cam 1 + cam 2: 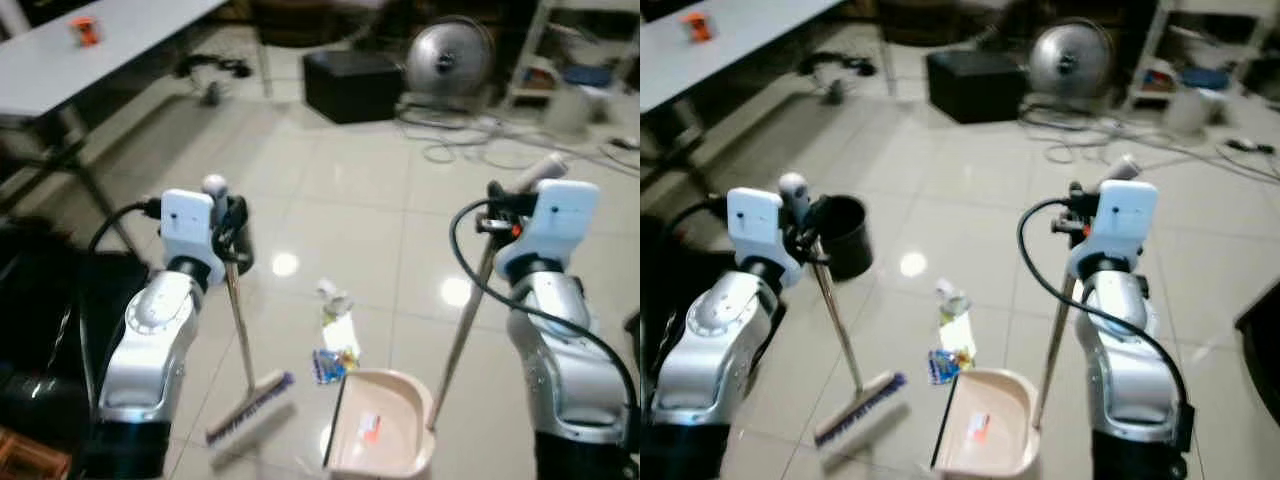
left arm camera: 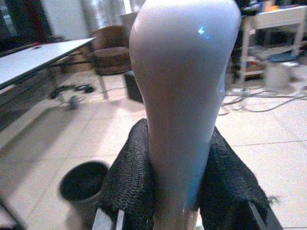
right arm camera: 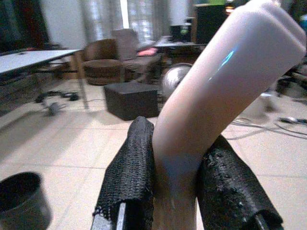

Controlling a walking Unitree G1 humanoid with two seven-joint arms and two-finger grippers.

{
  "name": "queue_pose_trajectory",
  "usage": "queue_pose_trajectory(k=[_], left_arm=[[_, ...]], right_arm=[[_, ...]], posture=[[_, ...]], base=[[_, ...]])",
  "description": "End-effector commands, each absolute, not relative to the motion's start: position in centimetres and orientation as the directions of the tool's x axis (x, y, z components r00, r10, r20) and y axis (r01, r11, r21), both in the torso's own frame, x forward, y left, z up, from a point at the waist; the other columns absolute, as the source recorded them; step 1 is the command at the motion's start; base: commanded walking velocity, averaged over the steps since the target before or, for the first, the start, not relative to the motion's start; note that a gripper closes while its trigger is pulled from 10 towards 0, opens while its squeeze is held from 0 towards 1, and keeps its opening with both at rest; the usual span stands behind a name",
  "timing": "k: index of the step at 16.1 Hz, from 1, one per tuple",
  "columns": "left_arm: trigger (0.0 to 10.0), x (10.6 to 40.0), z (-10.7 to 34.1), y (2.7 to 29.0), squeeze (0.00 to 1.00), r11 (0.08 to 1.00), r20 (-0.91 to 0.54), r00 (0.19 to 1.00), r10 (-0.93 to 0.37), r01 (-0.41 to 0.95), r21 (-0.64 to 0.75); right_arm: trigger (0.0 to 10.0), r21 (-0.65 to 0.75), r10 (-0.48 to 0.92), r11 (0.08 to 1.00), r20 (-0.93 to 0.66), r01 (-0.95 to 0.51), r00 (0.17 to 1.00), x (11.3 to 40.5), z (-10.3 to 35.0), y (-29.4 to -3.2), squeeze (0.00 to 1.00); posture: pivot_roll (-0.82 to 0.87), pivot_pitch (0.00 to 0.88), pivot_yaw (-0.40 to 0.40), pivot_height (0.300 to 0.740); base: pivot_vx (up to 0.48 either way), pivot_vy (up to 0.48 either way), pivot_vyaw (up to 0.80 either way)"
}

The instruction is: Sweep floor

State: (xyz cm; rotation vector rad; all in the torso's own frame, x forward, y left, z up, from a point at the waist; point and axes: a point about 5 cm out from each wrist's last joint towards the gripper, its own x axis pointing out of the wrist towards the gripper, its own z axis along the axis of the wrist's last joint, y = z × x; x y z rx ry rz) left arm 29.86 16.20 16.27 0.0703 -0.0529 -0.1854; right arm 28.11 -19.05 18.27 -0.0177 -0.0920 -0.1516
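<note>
1. The broom (image 1: 245,400) stands with its bristle head on the tiled floor (image 1: 340,190), just left of the litter (image 1: 335,345); it looks light and stiff, best held high on the handle.
2. The left gripper (image 2: 177,191) has its jaws clamped on the broom's pale grip.
3. The dustpan (image 1: 385,425) sits beside the litter, a scrap inside; the right gripper (image 3: 175,191) has its jaws clamped on the pan's handle.
4. A black bin (image 1: 845,235) stands nearby.
</note>
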Motion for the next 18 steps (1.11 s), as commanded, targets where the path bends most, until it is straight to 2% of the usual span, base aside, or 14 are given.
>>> queue_pose_trajectory(k=[1,18], left_arm=[[10.0,29.89,17.02,16.63,0.0,0.983,0.086,0.981,-0.174,0.167,0.082],[10.0,29.79,16.83,16.58,0.0,0.981,0.088,0.978,-0.187,0.181,0.072]], right_arm=[[10.0,-0.011,-0.136,0.99,0.124,0.139,0.983,28.1,18.97,-18.68,0.0],[10.0,-0.021,-0.108,0.994,0.129,0.112,0.986,28.08,18.94,-18.31,0.0]], posture=[[0.01,0.006,0.05,0.74],[0.01,0.014,0.051,0.74]], base=[[0.296,0.0,-0.43],[0.314,0.0,0.0]])
